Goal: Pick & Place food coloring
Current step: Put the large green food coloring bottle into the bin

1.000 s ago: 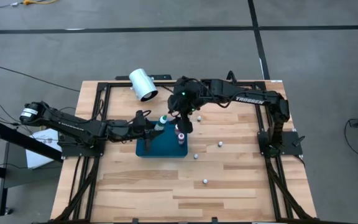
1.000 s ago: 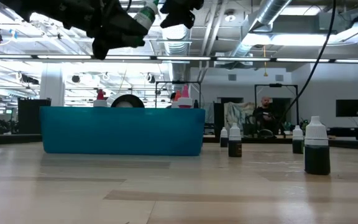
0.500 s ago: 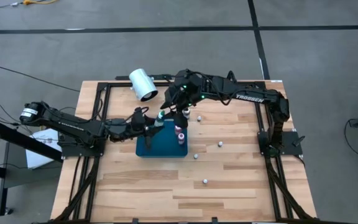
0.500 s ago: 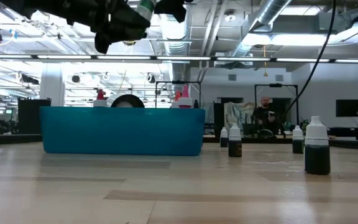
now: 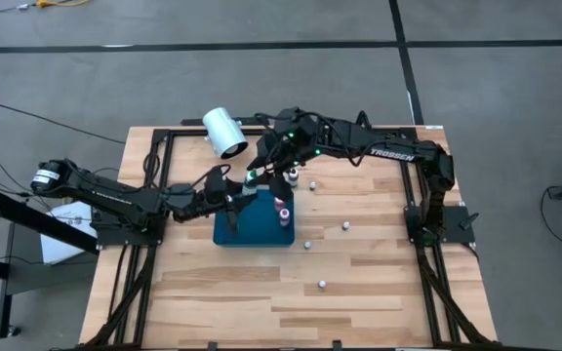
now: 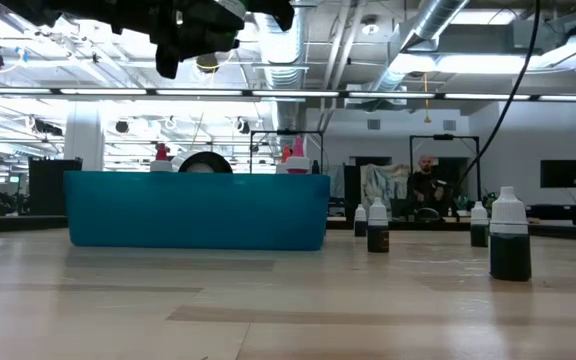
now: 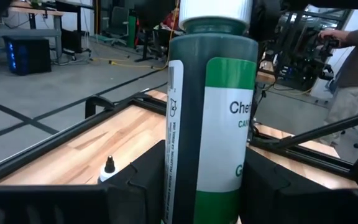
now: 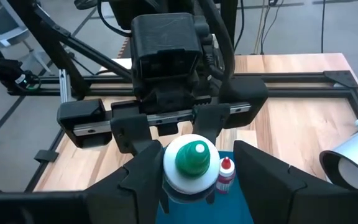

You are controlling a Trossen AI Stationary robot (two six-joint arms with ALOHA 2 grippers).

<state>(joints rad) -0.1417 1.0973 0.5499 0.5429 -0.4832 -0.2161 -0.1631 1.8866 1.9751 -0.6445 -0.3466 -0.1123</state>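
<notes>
1. Nearest in the low view, lower right of the frame: a dark-filled bottle [image 6: 509, 238] with a white cap, upright on the tabletop [image 6: 268, 320]. A bit further back there's a second dark bottle [image 6: 377, 228], also upright.
2. Behind those, left of centre, sits the teal tray [image 6: 198, 210]. Two red tops [image 6: 161, 152] poke up above its back wall, so some food coloring is already standing in it.
3. From overhead there are loose little bottles [image 5: 321, 285] scattered on the bare wood to the lower right of the tray, well apart from each other. A pink-topped bottle [image 5: 283, 213] stands inside the tray near its right edge.
4. The main action is up in the air over the tray's upper left corner. The left tool [image 7: 207, 193] is clamped narrow around the green bottle [image 7: 210, 112], holding it upright by the lower part of its body, one finger on each side of the label.
5. The right tool [image 8: 197, 149] hangs directly over that same bottle, looking down on its green tip. Its fingers are spread and straddle the white collar. I can't tell if they actually touch it.
6. Further up the frame, a white cylinder [image 5: 224, 133] lies on its side near the tabletop's upper left edge.
7. Way back in the room, right of centre in the low view, a person [image 6: 426, 185] is sitting.
</notes>
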